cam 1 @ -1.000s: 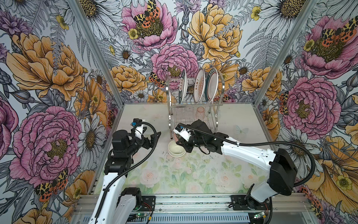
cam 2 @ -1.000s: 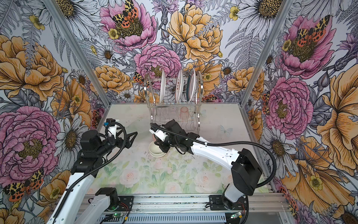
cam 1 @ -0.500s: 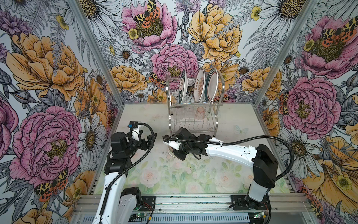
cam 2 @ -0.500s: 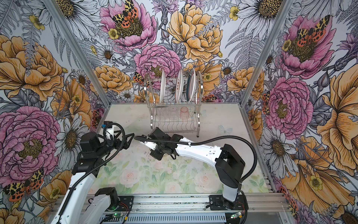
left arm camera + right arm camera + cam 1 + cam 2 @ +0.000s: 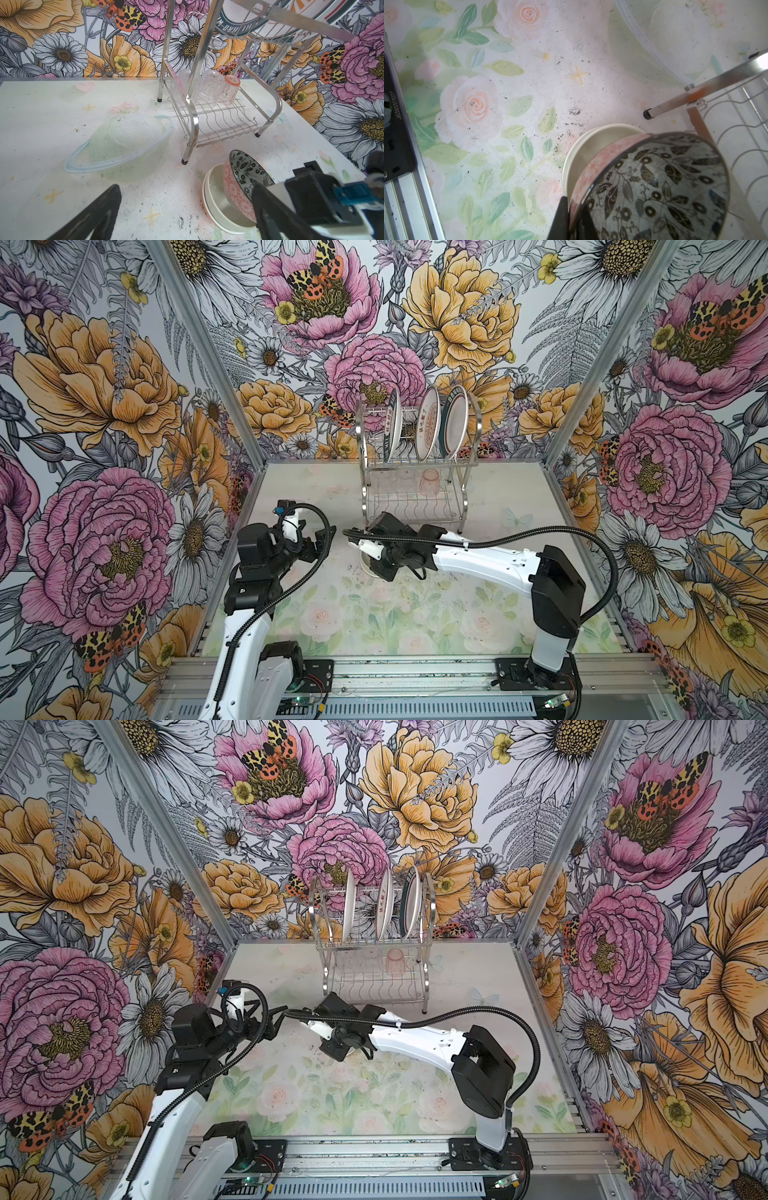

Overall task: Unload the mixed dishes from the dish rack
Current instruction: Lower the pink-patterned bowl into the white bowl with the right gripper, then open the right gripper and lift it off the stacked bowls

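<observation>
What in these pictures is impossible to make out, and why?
Pink leaf-patterned bowl: hidden in both top views beneath the right gripper.
Orange bowl: only a sliver under the cream bowl, left wrist view.
Clear cups: too faint to count in a top view.
Round teal-rimmed plate: cut off by left wrist view's edge.

The dish rack (image 5: 194,124) is gleaming like polished chrome metal. The 3 cups (image 5: 209,89) are looking translucent and smooth. The pink bowl (image 5: 234,187) and cream bowl (image 5: 216,195) are shining with glossy glaze. The desk (image 5: 62,116) is showing a matt, scuffed printed surface.
</observation>
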You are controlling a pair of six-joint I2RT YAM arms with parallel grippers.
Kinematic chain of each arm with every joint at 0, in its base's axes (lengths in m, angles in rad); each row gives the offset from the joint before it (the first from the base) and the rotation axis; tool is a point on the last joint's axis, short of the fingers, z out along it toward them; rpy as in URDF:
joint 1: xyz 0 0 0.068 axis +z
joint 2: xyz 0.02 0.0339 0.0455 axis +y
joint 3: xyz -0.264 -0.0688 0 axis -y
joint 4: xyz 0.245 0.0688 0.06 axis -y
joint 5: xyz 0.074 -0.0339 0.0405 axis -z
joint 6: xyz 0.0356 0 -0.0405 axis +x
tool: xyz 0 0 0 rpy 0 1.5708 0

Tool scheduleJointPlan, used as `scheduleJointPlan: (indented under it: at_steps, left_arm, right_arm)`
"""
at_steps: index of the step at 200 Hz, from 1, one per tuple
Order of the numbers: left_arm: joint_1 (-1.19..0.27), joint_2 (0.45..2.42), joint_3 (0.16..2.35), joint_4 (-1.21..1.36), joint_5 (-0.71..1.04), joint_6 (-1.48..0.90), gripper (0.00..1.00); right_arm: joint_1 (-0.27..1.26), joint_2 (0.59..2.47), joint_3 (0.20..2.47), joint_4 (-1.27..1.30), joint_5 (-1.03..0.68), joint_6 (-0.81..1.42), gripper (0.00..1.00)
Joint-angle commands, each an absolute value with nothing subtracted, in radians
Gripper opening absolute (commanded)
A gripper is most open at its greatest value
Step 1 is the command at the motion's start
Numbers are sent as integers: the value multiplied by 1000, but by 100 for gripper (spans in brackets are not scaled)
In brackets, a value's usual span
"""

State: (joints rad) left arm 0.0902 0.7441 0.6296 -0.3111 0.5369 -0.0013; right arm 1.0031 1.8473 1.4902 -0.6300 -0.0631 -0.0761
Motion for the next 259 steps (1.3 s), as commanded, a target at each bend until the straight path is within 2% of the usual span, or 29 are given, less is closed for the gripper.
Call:
scheduleJointPlan:
  at_steps: [1,38,110,212,259]
  left_arm:
    - [101,739,621,-320,561,-5,99]
    - [105,739,621,-331,561,3,99]
    - [104,748,612,-334,562,11,99]
    - [104,750,624,-311,567,-12,99]
    - [87,779,646,-230,572,-52,99]
  right_arm:
    - [1005,1869,1535,-612,-54,-75,6]
    - [1005,1885,1550,-614,-67,-70,8]
    - [1003,1871,1559,-613,-66,-66,25]
    - [995,1848,1537,-622,-67,-49,25]
    - [975,1776,1504,-533,-30,-15,33]
